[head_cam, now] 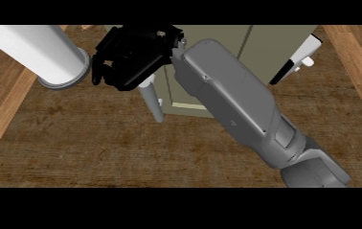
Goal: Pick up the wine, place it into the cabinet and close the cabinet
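A grey forearm [240,108] runs diagonally from the lower right of the frame up toward the upper centre, ending in the black right hand [134,55] just left of the top middle. The hand's fingers curl downward beside the cabinet [268,46], an olive-green box with a vertical seam between its doors, standing at the upper centre and right. From below the hand a slim pale-grey handle [152,103] slants down and slightly right, its long axis near vertical in the frame, lying along the cabinet's left edge; whether the fingers actually close on it cannot be told, since the hand hides its upper end. The wine cannot be made out: nothing bottle-shaped shows on the counter, and the forearm covers much of the cabinet's front. At the upper left a large white cylinder [42,51] with a grey rim at its lower end slants in from the frame's corner. A white and black piece [300,60] sticks out at the cabinet's right side. The counter [106,151] is dark brown with a woven, grainy look, edged by lighter wooden strips [14,94] at the left and upper right.
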